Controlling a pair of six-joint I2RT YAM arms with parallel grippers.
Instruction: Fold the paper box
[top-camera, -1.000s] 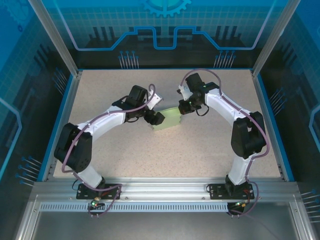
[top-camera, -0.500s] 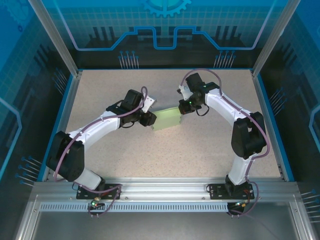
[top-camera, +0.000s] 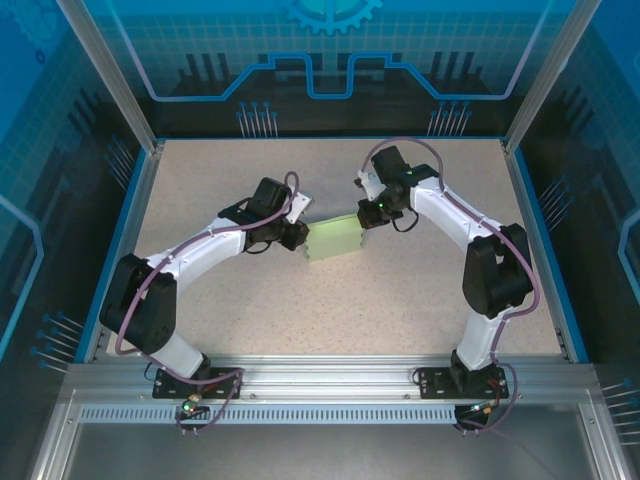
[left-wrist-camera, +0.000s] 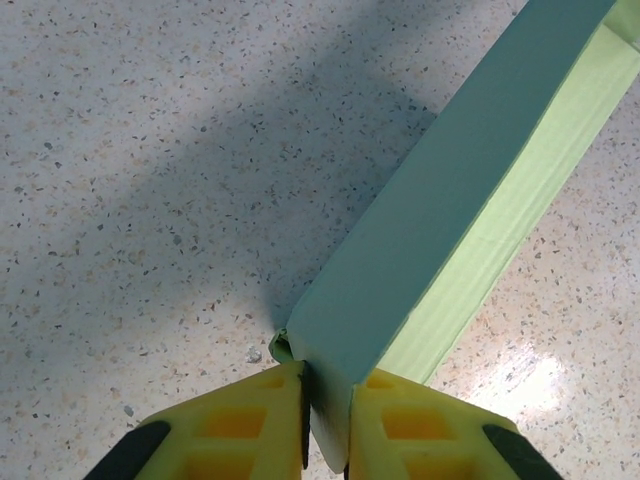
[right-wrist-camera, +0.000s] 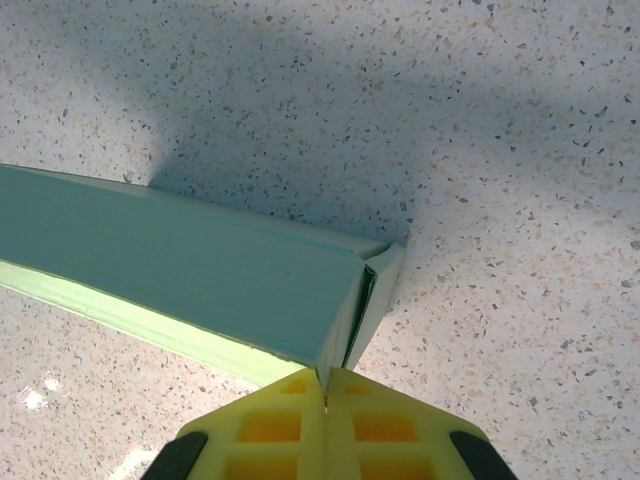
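Nearest me, the left arm (top-camera: 190, 255) and the right arm (top-camera: 452, 215) are fixed side by side at the near edge of the desk (top-camera: 400, 310). Both reach away from me and curve inward over the speckled top until their tips face each other.

Farther out, about mid-desk, I have the left claw (top-camera: 297, 235) at the left end of the paper box (top-camera: 333, 240). On the left wrist camera its yellow pads (left-wrist-camera: 260, 410) stand almost together. A lower corner of the pale green card runs down between them, so I read that claw as clenched on the box. From that corner a long side of the box runs away up and to the right. That side is dull teal in shade, with a brighter green strip beside it.

A little farther still, the right claw (top-camera: 366, 214) meets the box's far right corner. On the right wrist camera its yellow pads (right-wrist-camera: 290, 420) are pressed flat against each other. The end edge of the box, with a thin flap folded at that corner, comes down into the seam between them. That claw is clenched too, nipping the card.

The box lies between the two claws as a shallow rectangle turned at an angle to the desk edges. Its underside looks to be clear of the desk.

Beyond it there is bare speckled surface up to the blue rim (top-camera: 330, 140) at the far side.
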